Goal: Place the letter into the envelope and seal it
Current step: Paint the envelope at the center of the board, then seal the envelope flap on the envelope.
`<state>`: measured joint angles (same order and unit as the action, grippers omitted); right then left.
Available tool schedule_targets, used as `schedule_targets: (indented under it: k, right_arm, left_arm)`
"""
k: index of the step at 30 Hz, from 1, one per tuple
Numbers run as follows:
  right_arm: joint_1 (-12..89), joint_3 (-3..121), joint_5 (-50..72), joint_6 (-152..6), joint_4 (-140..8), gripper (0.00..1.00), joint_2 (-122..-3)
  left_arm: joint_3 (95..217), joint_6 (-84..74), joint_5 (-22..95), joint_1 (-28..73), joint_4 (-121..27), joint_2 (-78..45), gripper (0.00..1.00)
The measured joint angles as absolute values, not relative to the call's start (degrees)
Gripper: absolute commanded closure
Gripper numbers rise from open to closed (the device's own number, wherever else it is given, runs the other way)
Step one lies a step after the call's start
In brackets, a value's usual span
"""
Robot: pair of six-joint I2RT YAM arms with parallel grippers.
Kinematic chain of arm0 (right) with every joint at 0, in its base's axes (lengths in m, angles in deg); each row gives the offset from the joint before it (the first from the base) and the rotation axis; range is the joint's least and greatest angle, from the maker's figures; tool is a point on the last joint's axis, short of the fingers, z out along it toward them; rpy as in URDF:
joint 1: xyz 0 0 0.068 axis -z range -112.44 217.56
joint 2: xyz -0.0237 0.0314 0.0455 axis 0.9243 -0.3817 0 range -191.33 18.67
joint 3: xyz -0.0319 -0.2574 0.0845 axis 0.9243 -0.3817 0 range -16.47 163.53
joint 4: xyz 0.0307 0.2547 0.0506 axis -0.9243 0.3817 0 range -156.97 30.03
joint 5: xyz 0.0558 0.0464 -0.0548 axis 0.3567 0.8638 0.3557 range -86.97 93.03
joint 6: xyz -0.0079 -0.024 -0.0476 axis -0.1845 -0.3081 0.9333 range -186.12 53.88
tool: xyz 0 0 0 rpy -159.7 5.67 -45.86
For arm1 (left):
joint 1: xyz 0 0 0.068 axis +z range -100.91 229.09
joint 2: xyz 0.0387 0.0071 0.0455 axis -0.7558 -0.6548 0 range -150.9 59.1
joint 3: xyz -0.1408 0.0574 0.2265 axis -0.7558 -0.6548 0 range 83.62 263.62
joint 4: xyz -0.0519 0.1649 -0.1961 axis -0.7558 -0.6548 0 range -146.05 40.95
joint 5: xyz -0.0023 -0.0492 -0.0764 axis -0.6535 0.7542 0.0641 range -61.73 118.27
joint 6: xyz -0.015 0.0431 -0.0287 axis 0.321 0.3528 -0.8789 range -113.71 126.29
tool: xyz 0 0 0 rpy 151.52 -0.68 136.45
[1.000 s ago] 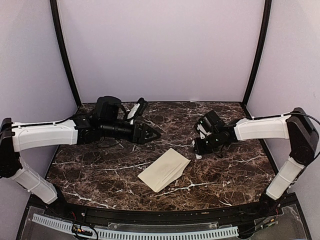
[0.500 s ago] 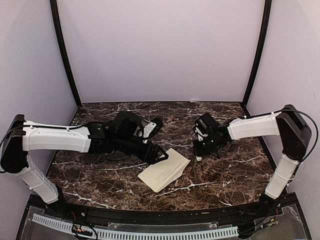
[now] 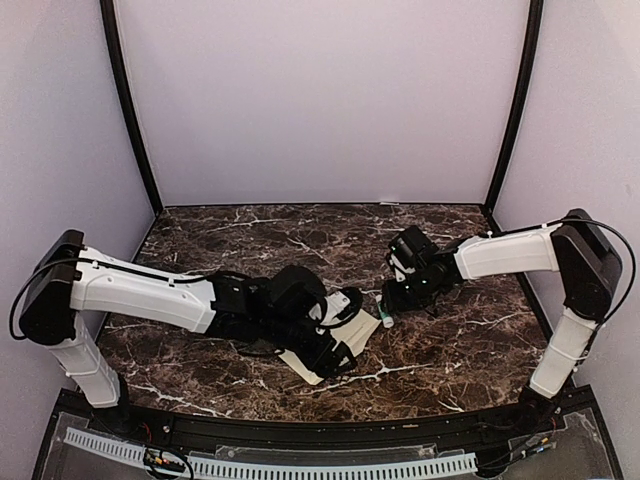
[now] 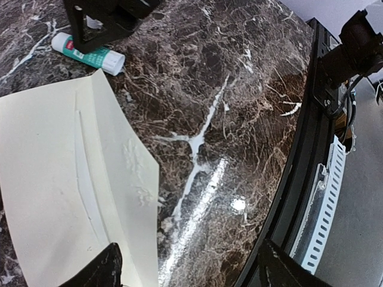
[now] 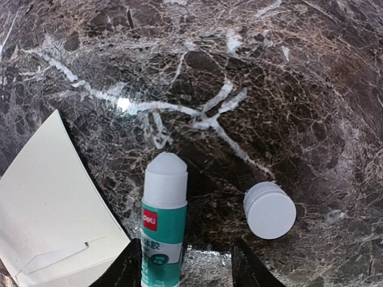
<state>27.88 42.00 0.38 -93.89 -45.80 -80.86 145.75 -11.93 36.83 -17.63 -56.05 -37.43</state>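
Top view, envelope (image 3: pixel 364 326): laid flat mid-worktop (image 3: pixel 450 355), largely covered by the left arm; long axis set from near-left to far-right.
Top view, left tool (image 3: pixel 337 350): poised over the envelope's near end.
Left wrist view, left tool: fingers spread wide, nothing pinched.
Left wrist view, handling: judged thin, light, floppy and easily creased; best taken at an edge.
Right wrist view, right tool (image 5: pixel 184 266): fingers parted, nothing gripped; uncapped glue stick (image 5: pixel 163 221) and cap (image 5: pixel 270 210) laid on the marble.
Letter: seen in no view.
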Motion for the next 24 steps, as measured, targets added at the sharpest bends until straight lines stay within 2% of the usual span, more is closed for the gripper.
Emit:
schedule_targets:
  k: [8, 12, 16, 18, 19, 21, 24]
  right_arm:
    - [27.9, 42.0, 2.8, -94.2, -46.0, 0.41, -77.6]
    - [27.9, 42.0, 3.7, -94.3, -46.3, 0.39, -73.5]
    - [27.9, 42.0, 3.9, -94.5, -46.5, 0.38, -70.7]
    - [27.9, 42.0, 3.9, -94.5, -46.6, 0.38, -69.8]
    - [27.9, 42.0, 3.9, -94.6, -46.7, 0.38, -69.6]
    - [27.9, 41.7, 3.9, -94.8, -47.0, 0.38, -69.1]
    - [27.9, 41.0, 3.8, -95.1, -47.4, 0.38, -68.0]
  left_arm:
    - [149.5, -11.9, 32.0, -20.9, -57.5, -43.6, 0.21]
    - [151.1, -11.9, 28.4, -21.3, -58.9, -46.5, 0.26]
    - [152.3, -12.4, 24.6, -21.3, -59.7, -48.8, 0.42]
    - [152.6, -12.8, 23.1, -21.3, -60.2, -49.1, 0.54]
    - [152.7, -13.0, 22.6, -21.3, -60.3, -49.1, 0.64]
    - [153.1, -13.8, 21.2, -21.3, -60.4, -49.1, 0.75]
    - [154.0, -15.2, 19.4, -21.4, -60.9, -49.4, 0.83]
